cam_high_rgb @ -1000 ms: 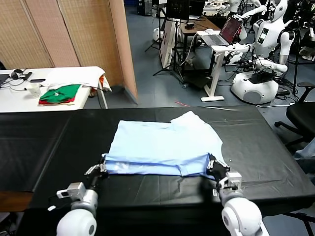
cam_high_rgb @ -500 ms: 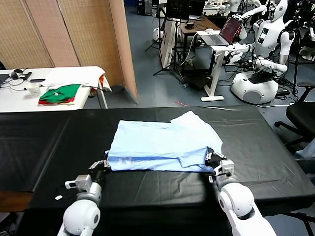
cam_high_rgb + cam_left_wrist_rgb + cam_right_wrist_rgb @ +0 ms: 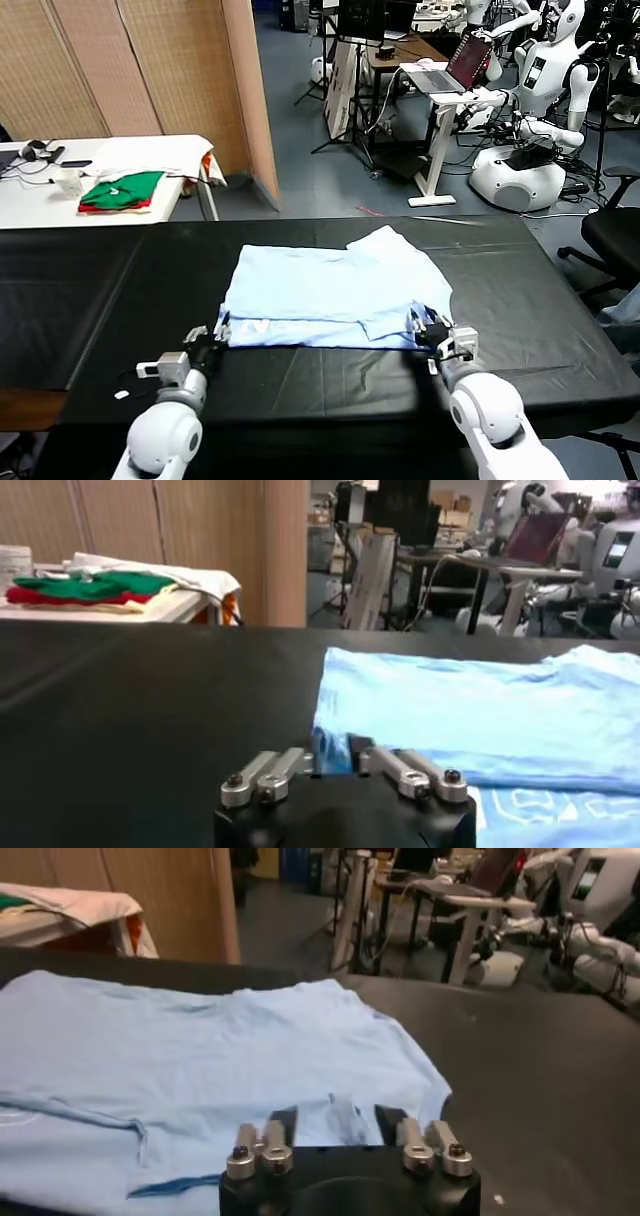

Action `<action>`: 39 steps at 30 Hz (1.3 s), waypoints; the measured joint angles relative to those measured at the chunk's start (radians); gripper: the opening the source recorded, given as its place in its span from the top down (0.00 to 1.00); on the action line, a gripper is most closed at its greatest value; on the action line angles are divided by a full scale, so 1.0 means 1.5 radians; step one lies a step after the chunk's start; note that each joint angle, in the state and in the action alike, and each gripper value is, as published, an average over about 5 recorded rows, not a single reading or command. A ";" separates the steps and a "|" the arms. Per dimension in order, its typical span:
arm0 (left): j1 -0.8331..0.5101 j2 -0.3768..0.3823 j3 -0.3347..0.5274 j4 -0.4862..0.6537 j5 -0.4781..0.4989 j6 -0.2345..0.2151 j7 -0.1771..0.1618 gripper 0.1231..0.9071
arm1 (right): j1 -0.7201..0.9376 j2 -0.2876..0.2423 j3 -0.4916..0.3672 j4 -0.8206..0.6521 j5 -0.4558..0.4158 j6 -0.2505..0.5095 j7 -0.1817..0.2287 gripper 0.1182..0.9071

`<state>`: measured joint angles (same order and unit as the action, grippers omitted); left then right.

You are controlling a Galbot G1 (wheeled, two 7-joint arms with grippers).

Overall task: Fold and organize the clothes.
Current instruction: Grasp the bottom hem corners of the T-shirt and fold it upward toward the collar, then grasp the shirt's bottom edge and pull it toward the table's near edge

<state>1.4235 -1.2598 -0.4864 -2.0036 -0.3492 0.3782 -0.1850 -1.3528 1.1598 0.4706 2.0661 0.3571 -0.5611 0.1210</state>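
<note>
Two grippers: sitting at shirt's near edge, jaws spread, gripping nothing
Shirt (image 3: 335, 290): lying folded flat on table (image 3: 100, 300)
Left gripper (image 3: 208, 342): near-left corner
Right gripper (image 3: 432, 330): near-right corner

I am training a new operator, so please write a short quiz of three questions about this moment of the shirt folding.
1. True or false: the left gripper is clamped on the hem of the light-blue T-shirt.
2. Multiple choice: where is the right gripper? A) at the shirt's near right corner, B) over the collar, C) beside the white side table.
3. Fill in: the green and red folded garments lie on the ____ side table.

Key
1. False: its fingers are open at the shirt's near left corner.
2. A, with its fingers open.
3. white
</note>
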 joint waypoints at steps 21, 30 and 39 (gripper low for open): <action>0.047 -0.006 -0.004 -0.014 -0.027 0.012 0.003 0.05 | -0.103 -0.008 0.055 0.008 0.045 0.016 -0.005 0.38; 0.046 -0.013 0.011 -0.001 -0.023 0.014 0.006 0.61 | -0.107 -0.005 0.055 0.004 0.043 0.020 -0.009 0.91; 0.055 -0.012 0.011 -0.019 -0.021 0.038 -0.021 0.97 | -0.117 -0.021 0.052 0.022 0.051 0.018 -0.022 0.97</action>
<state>1.5066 -1.2782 -0.4701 -2.0314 -0.3809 0.4358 -0.2161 -1.5290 1.1279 0.5487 2.0994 0.4331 -0.5346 0.0883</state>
